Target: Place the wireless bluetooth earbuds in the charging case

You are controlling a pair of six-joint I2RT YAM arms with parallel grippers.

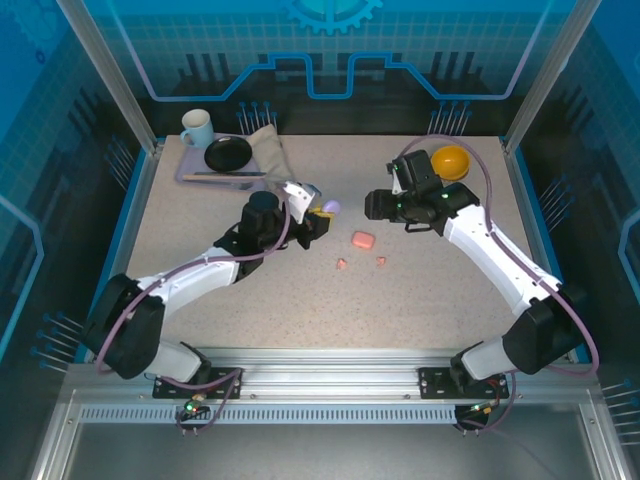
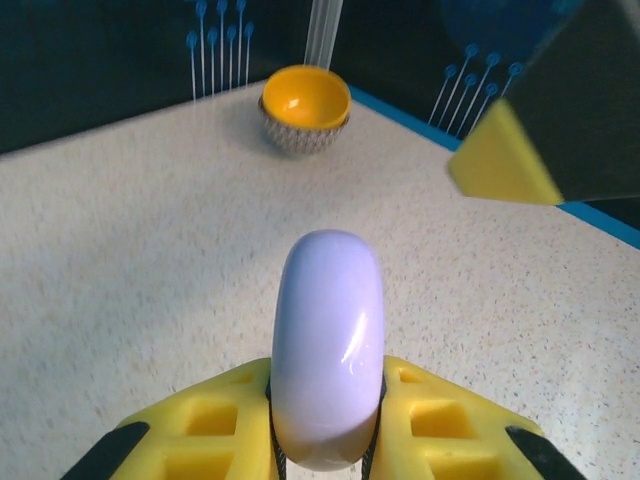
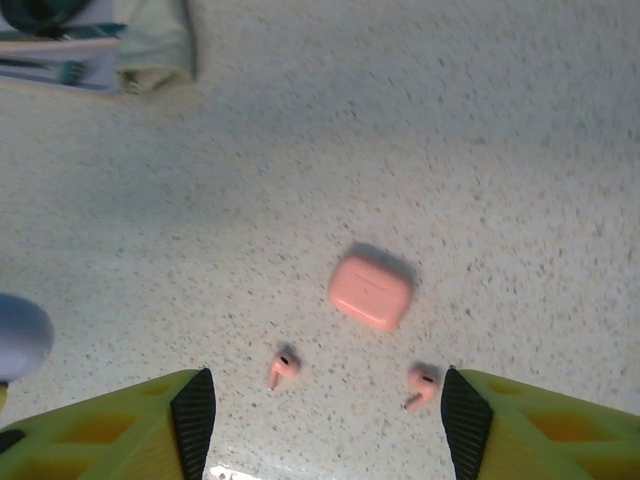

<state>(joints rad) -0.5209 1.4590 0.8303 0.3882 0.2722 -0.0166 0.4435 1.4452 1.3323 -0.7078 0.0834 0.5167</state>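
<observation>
The speckled beige counter (image 1: 300, 310), boxed in by blue walls, carries one salmon-pink case (image 3: 371, 291), apparently closed, and two pink earbuds (image 3: 283, 368) lying loose on its near side, one toward each flank. The single pale purple case (image 2: 328, 340) stands on edge, clamped tight in the left pincer (image 1: 316, 218), while the right pincer (image 3: 327, 425) hangs empty over the pink buds with its jaws spread wide. The buds look tiny, light, hard and slick, so a gentle pinch across the rounded head rather than the thin stem seems safest.

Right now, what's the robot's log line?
left gripper: shut on purple case | right gripper: open, empty | pink case, pink earbuds: on table
</observation>
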